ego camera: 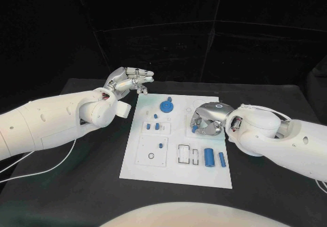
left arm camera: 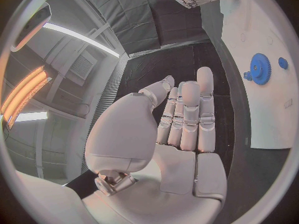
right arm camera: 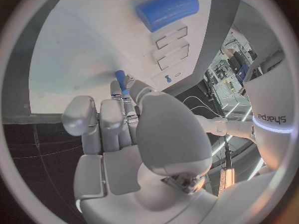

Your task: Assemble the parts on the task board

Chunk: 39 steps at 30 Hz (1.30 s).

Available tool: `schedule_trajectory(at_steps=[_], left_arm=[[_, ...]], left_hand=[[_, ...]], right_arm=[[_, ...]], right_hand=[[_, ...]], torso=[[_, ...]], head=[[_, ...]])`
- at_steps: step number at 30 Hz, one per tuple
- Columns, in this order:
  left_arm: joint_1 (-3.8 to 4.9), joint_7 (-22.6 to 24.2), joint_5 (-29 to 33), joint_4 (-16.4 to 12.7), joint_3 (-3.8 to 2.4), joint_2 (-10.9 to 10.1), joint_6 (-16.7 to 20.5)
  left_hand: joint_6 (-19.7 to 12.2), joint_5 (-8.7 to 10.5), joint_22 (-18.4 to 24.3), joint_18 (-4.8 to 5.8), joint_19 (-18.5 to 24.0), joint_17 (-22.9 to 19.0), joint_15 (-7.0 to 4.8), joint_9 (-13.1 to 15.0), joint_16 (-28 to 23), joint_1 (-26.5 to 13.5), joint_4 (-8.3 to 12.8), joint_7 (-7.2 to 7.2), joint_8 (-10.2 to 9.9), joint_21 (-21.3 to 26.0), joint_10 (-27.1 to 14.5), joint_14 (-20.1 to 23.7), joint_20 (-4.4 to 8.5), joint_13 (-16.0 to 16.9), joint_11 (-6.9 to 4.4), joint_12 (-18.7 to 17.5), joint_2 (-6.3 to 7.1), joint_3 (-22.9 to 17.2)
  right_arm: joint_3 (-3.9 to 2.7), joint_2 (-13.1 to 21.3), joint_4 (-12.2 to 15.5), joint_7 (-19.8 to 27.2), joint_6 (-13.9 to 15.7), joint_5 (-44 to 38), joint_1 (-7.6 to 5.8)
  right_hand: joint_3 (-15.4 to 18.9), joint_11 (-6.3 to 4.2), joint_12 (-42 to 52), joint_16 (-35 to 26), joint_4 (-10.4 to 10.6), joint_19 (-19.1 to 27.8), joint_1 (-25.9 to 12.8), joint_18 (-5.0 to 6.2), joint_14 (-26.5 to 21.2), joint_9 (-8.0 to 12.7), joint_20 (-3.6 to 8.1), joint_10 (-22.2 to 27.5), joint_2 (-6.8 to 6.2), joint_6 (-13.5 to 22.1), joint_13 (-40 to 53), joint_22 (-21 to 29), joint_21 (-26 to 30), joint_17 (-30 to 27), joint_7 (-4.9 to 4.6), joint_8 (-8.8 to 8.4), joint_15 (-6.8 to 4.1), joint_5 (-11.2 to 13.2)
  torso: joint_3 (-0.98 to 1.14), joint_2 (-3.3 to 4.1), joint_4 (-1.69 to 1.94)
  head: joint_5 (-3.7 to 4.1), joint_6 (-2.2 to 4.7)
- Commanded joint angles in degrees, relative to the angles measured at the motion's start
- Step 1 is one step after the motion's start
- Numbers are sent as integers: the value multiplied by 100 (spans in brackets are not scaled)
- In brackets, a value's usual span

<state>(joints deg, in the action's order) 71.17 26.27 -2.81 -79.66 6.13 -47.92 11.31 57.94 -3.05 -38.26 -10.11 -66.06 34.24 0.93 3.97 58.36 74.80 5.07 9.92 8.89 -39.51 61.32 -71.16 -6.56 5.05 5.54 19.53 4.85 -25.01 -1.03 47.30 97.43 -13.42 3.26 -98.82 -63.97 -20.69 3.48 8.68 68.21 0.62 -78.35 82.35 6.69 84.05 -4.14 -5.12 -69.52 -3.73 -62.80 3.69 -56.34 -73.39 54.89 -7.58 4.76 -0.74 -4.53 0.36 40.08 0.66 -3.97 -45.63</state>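
One white task board (ego camera: 176, 170) lies in the middle of the black tabletop (ego camera: 272, 189), carrying one blue gear (ego camera: 167, 105), two blue cylinders (ego camera: 209, 157) side by side near its front right corner, and several small blue pegs (ego camera: 157, 126). The right hand (ego camera: 206, 120) rests over the board's right side, its fingers (right arm camera: 124, 104) pinching a small blue pin (right arm camera: 121, 82). The left hand (ego camera: 128, 80) hovers off the board's far left corner, fingers (left arm camera: 187, 114) partly bent, holding nothing. The word "sharpa" is printed on the robot's white body.

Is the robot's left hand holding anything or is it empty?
Empty. The left hand hangs over the black table beside the white board, its fingers partly bent, with nothing in the palm.
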Motion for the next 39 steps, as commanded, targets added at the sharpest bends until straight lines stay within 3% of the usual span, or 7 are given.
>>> schedule_trajectory(at_steps=[1,9,21,26,32,36,39], left_arm=[[9,11,17,-4,-4,0,-60],[9,9,17,-1,-3,-11,-56],[9,5,17,-2,-3,-13,-58],[9,8,17,-3,-3,-5,-56],[9,11,17,6,-3,21,-58],[10,12,17,4,-4,31,-58],[10,12,17,7,-4,39,-55]], left_hand=[[-9,-3,8,-37,26,-5,-4,-7,-7,30,12,25,36,28,-35,25,-7,5,24,27,-38,37],[-9,-3,8,-37,26,-5,-4,-7,-7,30,12,25,36,28,-35,25,-7,5,24,27,-38,37],[-9,-3,8,-37,26,-5,-4,-7,-7,30,12,25,36,28,-35,25,-7,5,24,27,-38,37],[-9,-3,8,-37,26,-5,-4,-7,-7,30,12,25,36,28,-35,25,-7,5,24,27,-38,37],[-9,-3,8,-37,26,-5,-4,-7,-7,30,12,25,36,28,-35,25,-7,5,24,27,-38,37],[-9,-3,8,-37,26,-5,-4,-7,-7,30,12,25,36,28,-35,25,-7,5,24,27,-38,37],[-9,-3,8,-37,26,-5,-4,-7,-7,30,12,25,36,28,-35,25,-7,5,24,27,-38,37]], right_arm=[[0,-7,16,34,279,-124,-7],[-2,108,230,115,939,45,-6],[-15,342,863,262,1087,781,-34],[-14,26,880,470,1107,876,-39],[5,-551,611,670,1022,738,6],[29,-872,427,778,945,625,110],[110,-1042,323,841,879,587,163]], right_hand=[[-99,7,-58,50,-7,-25,53,-76,81,0,12,-66,24,-62,5,-23,-37,22,3,25,-41,37],[-194,16,-147,80,17,-35,-45,-80,80,10,16,-104,-18,-86,3,-57,-62,43,-14,-2,-40,54],[-266,25,-213,101,29,-35,-98,-82,76,15,14,-116,-47,-92,3,-72,-74,60,-32,-27,-37,7],[-313,30,-246,124,8,-41,-93,-85,80,17,13,-129,-66,-96,4,-91,-87,85,-42,-40,-34,-37],[-346,40,-276,129,-3,-37,-97,-83,79,20,11,-123,-75,-89,3,-83,-86,84,-54,-54,-29,-63],[-362,45,-291,132,-8,-36,-98,-84,78,22,9,-119,-77,-83,2,-86,-88,84,-59,-61,-26,-74],[-376,50,-305,136,-14,-35,-99,-84,78,23,6,-114,-80,-77,2,-87,-89,87,-64,-68,-23,-85]], torso=[[-2,-3,6],[-1,-11,1],[-4,-2,8],[-10,-2,3],[-3,-2,8],[-13,-1,13],[-13,-7,18]], head=[[-1,-6],[-10,0],[-29,6],[-61,-11],[-109,-31],[-132,-45],[-144,-58]])
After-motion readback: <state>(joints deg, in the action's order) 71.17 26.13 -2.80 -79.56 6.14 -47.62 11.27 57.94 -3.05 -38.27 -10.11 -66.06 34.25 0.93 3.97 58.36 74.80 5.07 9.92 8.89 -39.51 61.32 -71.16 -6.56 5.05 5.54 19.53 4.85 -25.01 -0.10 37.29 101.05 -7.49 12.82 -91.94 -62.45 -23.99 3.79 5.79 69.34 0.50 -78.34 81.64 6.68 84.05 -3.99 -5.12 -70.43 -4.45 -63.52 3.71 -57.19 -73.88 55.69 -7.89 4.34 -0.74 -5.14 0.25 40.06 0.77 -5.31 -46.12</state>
